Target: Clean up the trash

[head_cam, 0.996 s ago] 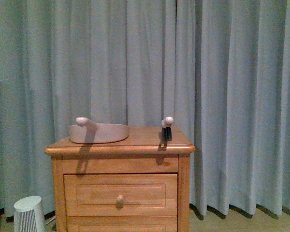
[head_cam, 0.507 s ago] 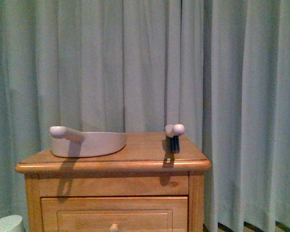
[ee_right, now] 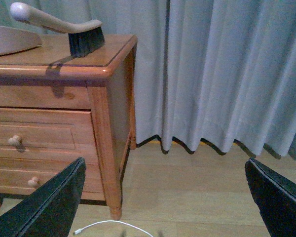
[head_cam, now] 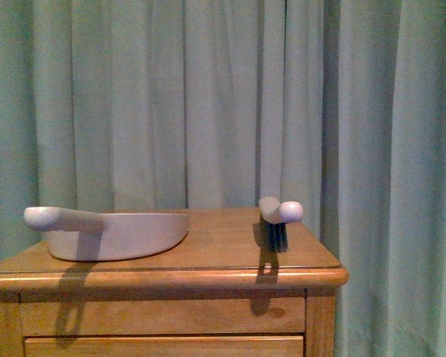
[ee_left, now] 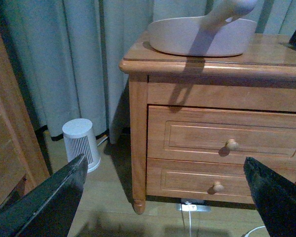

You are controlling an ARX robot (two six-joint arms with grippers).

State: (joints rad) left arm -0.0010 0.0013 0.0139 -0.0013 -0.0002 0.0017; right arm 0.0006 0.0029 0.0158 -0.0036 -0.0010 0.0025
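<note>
The nightstand [head_cam: 223,249] looms nearer than 1 second ago: approach underway. The dustpan [head_cam: 123,236] and brush [head_cam: 276,222] rest atop it; left gripper [ee_left: 165,163] and right gripper [ee_right: 164,163] gape empty; no trash visible.

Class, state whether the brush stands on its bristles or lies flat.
Standing on its bristles: the brush rests bristles-down on the cabinet, handle raised clear.

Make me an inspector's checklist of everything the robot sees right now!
Surface: wooden nightstand top, holding two tools.
Job's things: pink dustpan left, brush right, standing on its bristles; paper trash nothing seen.
Clutter: nothing seen.
Grippers: left gripper and right gripper open, empty, low before the nightstand.
Cables: white cable on the floor by the nightstand.
Surroundings: curtain behind; small white appliance on the floor.
</note>
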